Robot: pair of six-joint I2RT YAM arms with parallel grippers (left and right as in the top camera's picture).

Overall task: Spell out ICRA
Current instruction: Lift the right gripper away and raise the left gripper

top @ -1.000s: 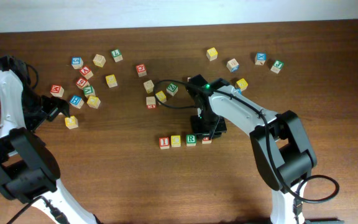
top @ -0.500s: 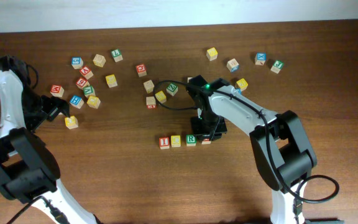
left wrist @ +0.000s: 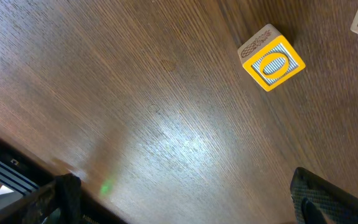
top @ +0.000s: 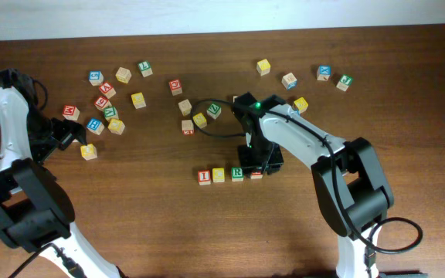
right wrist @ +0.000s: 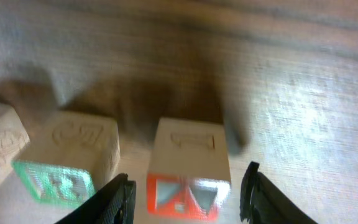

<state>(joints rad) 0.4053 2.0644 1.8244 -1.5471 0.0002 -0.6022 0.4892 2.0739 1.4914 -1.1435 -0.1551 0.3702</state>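
The small wooden red A cube [right wrist: 188, 155] ends the row of red I cube [top: 204, 177], yellow C cube [top: 219, 175] and green R cube [top: 238, 174], midway between the side edges of the brown table [top: 168, 239]. The right gripper [right wrist: 187, 175] straddles it, released, not touching. Near the left edge, the left gripper [left wrist: 182, 180] gapes beside a yellow O cube [left wrist: 271, 59].

Legible: red "I" on 1st row cube [top: 203, 177], green "R" on 3rd row cube [top: 238, 174], yellow "O" on lone cube [left wrist: 271, 59]; letters on other cubes too small/blurred.

You have a dark wooden table [top: 145, 232]. A row of four cubes [top: 219, 175] sits mid-table. Other cubes [top: 138, 100] lie scattered toward the far edge.
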